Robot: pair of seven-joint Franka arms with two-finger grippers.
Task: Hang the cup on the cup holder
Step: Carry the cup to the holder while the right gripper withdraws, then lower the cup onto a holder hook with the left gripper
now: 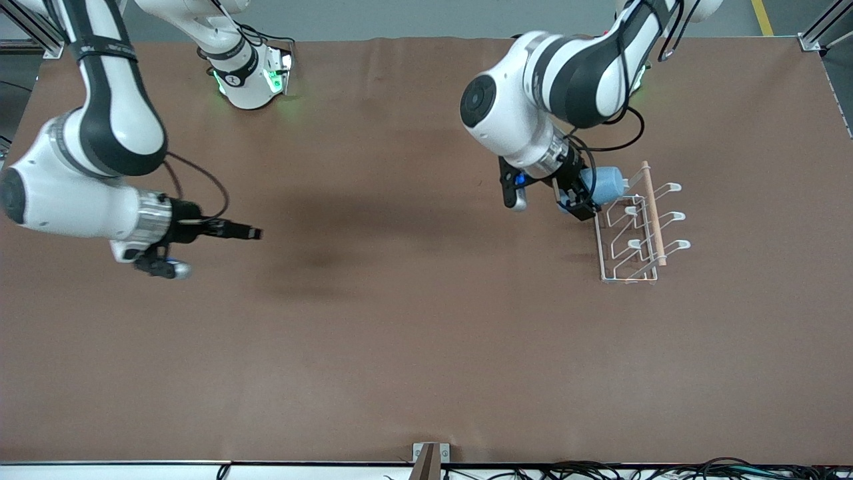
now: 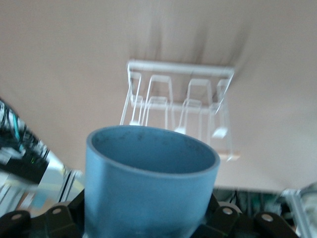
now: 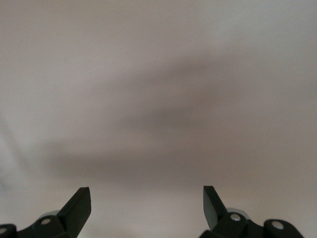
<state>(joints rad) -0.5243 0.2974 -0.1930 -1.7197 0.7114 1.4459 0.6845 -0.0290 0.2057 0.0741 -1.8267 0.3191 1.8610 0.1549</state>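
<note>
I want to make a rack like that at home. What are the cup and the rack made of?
The cup, held in the left hand, looks like plastic: smooth, matte, evenly light blue, with a thick rim. The rack looks like thin metal wire coated white, bent into loops. The stick along its top looks like pale bare wood. The right hand moves open over the table.

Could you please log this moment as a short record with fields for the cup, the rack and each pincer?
cup: light-blue cup held on its side, open mouth away from the rack
cup holder: white wire cup holder standing on the table toward the left arm's end, no cup on its prongs
left pincer: left pincer shut on the cup, beside the rack's upper prongs
right pincer: right pincer open, empty, over bare table, moving
step: cup not yet hung
</note>
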